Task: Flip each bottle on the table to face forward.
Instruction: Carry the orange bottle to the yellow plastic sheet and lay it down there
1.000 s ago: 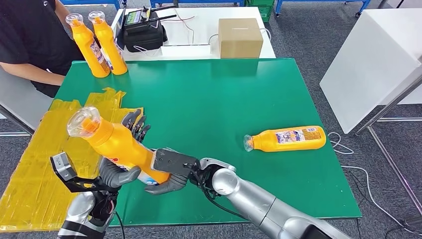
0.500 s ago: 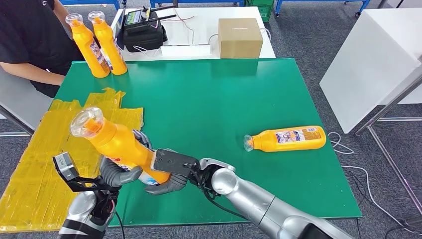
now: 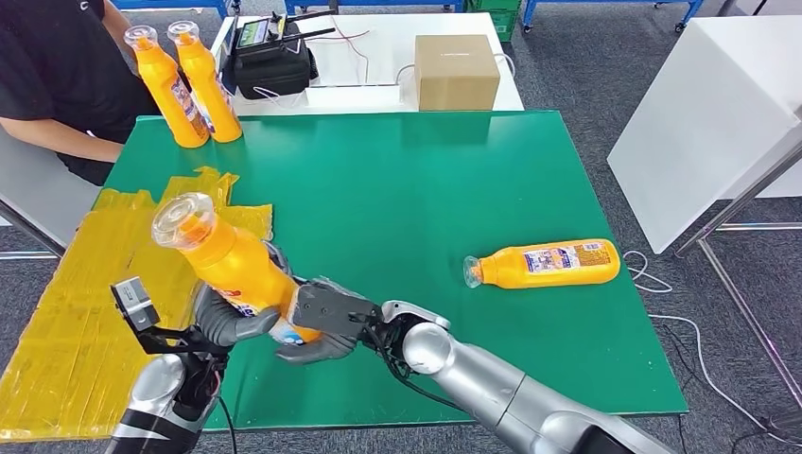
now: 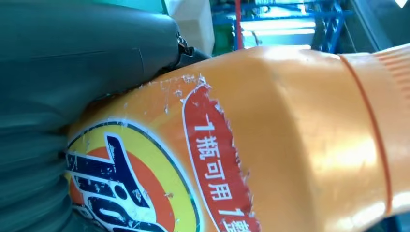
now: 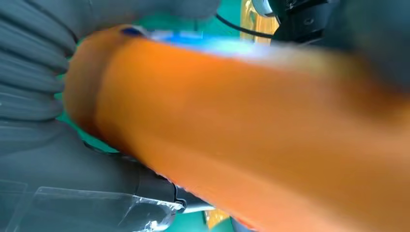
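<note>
Item one: tall orange plastic bottle with a clear cap (image 3: 227,265), being held tilted above the near left part of the green tabletop (image 3: 397,189), cap pointing up and away to the left. The left hand (image 3: 227,322) is grasping its lower body from the left; the right hand (image 3: 322,322) is clasping its base end from the right. The left wrist view is showing the bottle's torn red-and-yellow label (image 4: 159,179) facing the camera.

Item two: second orange plastic bottle lying on its side (image 3: 544,264) on the right part of the tabletop, cap pointing left, label up.

Item three: pair of upright orange bottles (image 3: 184,85) standing side by side at the far left corner.

Item four: crinkled yellow sheet (image 3: 76,303) lying over the left edge.

Item five: brown cardboard box (image 3: 456,71) sitting on the white table behind.

Item six: person in a black shirt (image 3: 52,76) sitting at far left.
</note>
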